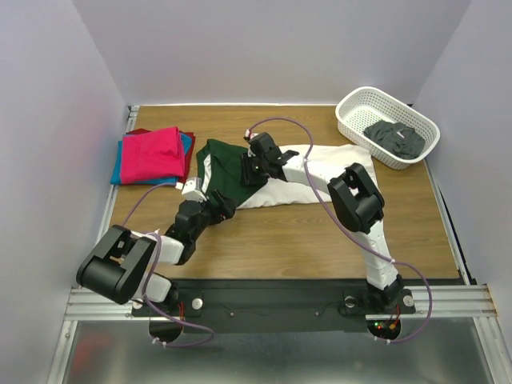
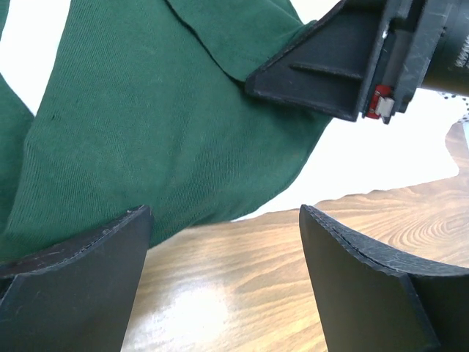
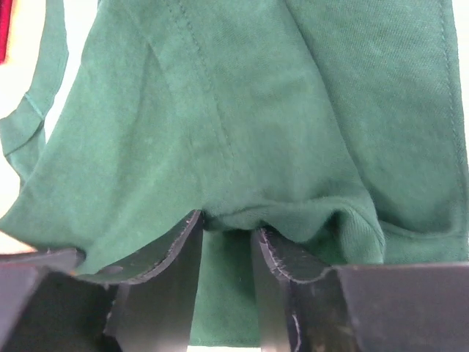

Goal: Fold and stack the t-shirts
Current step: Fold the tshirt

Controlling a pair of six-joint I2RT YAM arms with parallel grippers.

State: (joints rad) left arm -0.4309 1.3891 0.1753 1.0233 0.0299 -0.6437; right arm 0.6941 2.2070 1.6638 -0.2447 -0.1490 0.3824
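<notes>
The white t-shirt [image 1: 320,172] with dark green sleeves [image 1: 224,164] lies partly folded in the middle of the table. My right gripper [image 1: 251,168] is down on the green part; in the right wrist view its fingers [image 3: 227,229] are partly open at a fold of the green cloth [image 3: 242,110]. My left gripper [image 1: 216,205] is at the shirt's near-left edge. In the left wrist view it [image 2: 223,214] is open and empty over bare wood, with the green cloth [image 2: 146,132] just ahead and the right gripper [image 2: 344,66] beyond. A folded stack lies at the back left, with a magenta shirt [image 1: 152,152] on blue and red ones.
A white lattice basket [image 1: 356,108] stands at the back right with a dark grey cloth [image 1: 394,138] inside. The wooden table [image 1: 304,240] is enclosed by pale walls on three sides. The arm bases sit at the near edge.
</notes>
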